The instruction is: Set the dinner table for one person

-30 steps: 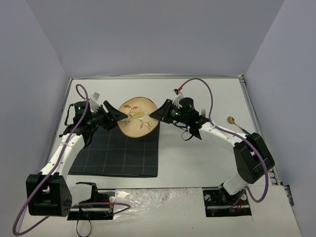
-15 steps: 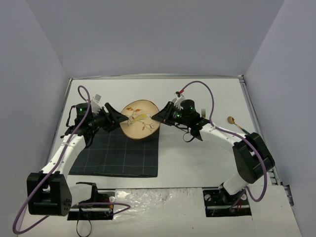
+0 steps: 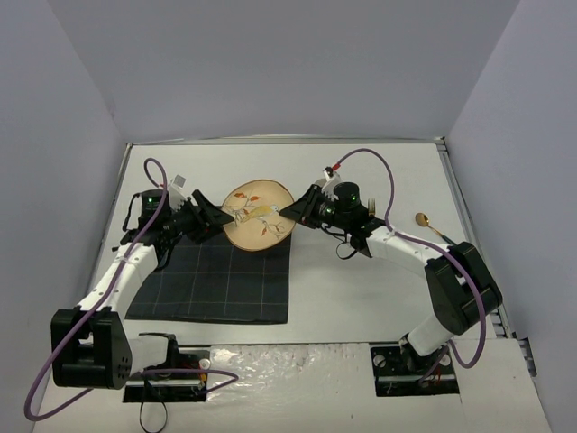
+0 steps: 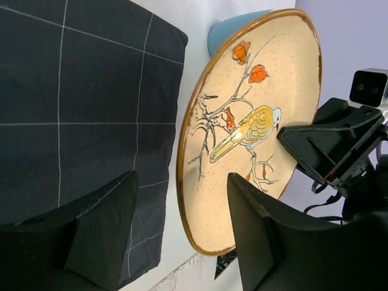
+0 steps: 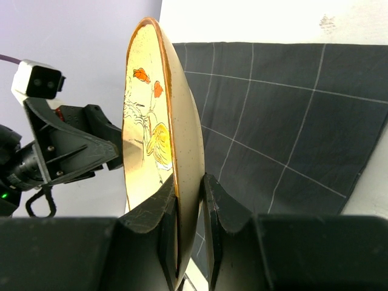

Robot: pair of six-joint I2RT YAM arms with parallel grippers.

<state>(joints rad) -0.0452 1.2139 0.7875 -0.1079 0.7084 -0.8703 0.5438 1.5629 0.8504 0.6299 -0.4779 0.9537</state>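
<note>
The setting is hardly begun, as I judge it. The dark checked placemat [image 3: 212,280] lies flat on the left half of the dinner table [image 3: 361,289], but nothing sits on it yet. The bird-painted plate [image 3: 257,215] hangs at the mat's far right corner, partly over bare tabletop, so it has yet to be centred and put down. A gold spoon [image 3: 422,218] lies well apart near the right edge, and a blue cup [image 4: 233,30] peeks out from behind the plate; both are left to place, I think. My right gripper [image 3: 288,212] reaches in from the right with the arm stretched low across the table, and its fingers [image 5: 167,212] are pinched on the plate's right rim. My left gripper [image 3: 212,218] points at the plate's left rim from across the mat, its fingers spread apart and holding nothing, close to the rim but not on it.
</note>
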